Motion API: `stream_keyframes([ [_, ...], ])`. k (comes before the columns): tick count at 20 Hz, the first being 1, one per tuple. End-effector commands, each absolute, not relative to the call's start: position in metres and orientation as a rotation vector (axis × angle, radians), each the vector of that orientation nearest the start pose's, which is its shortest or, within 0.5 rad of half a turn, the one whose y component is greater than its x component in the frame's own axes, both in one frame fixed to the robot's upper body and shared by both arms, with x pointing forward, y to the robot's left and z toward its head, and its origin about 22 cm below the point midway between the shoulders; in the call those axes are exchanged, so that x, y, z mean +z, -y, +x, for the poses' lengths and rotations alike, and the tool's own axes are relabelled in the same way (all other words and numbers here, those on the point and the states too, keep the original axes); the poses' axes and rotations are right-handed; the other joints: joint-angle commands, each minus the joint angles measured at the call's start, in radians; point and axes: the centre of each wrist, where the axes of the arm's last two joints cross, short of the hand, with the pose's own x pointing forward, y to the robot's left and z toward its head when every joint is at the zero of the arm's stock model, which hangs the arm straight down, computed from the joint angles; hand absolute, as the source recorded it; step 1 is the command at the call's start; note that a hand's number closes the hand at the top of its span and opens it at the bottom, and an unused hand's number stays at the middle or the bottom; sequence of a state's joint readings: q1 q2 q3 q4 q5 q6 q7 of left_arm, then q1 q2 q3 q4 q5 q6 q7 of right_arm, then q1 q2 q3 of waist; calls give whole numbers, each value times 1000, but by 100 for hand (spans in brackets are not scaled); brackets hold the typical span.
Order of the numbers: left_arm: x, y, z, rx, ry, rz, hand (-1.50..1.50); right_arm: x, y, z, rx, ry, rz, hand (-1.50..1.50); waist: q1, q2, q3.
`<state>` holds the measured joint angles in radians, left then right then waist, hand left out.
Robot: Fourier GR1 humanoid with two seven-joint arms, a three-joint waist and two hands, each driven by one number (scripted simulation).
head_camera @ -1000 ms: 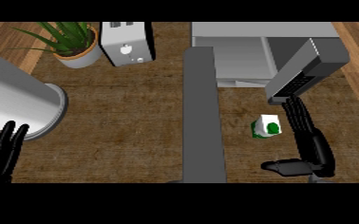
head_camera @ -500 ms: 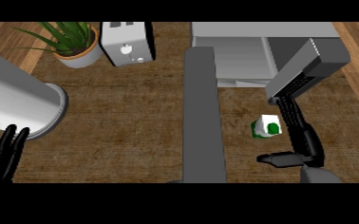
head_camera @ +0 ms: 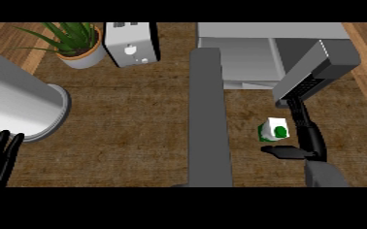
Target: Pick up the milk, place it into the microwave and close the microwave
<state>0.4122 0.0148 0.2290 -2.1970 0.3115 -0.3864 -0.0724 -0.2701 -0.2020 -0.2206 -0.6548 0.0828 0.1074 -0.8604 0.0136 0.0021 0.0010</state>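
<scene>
The milk carton (head_camera: 274, 130), white with green marks, stands on the wooden counter (head_camera: 129, 126) just in front of the microwave (head_camera: 243, 53). The microwave's door (head_camera: 209, 121) is swung open and runs toward me as a long grey bar left of the carton. My right hand (head_camera: 309, 138) sits close to the carton's right side, fingers stretched along it toward the microwave. Its thumb (head_camera: 283, 151) points left just below the carton. The fingers are straight, not curled round the carton. My left hand (head_camera: 7, 155) rests open at the lower left edge, fingers up.
A slanted dark grey panel (head_camera: 315, 73) juts out at the microwave's right, just beyond my right fingertips. A large metal cylinder (head_camera: 28, 106) lies at the left. A potted plant (head_camera: 75, 46) and a white toaster (head_camera: 131, 43) stand at the back left.
My right hand has slid forward toward the microwave, bringing its thumb closer under the milk carton. The carton and the left hand have stayed in place.
</scene>
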Motion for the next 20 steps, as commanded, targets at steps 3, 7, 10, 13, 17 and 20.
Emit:
stream_keyframes([
  [3,72,-300,122,14,1961,-111,-150,-132,353,252,128,1748,-189,-150,3,1,0],
  [7,82,-305,130,9,1968,-115,-150,-135,359,245,142,1708,85,-150,8,4,1],
  [10,80,-298,135,16,1968,-113,-150,-135,340,255,169,1689,318,-150,9,6,2],
  [13,84,-296,134,5,1935,-128,-150,-140,332,250,166,1728,427,-150,7,6,4],
  [17,86,-302,125,15,1937,-133,-150,-135,325,258,163,1837,334,150,4,0,1],
  [20,78,-307,123,13,1934,-133,-150,-129,321,264,176,1945,75,150,-1,-1,1],
])
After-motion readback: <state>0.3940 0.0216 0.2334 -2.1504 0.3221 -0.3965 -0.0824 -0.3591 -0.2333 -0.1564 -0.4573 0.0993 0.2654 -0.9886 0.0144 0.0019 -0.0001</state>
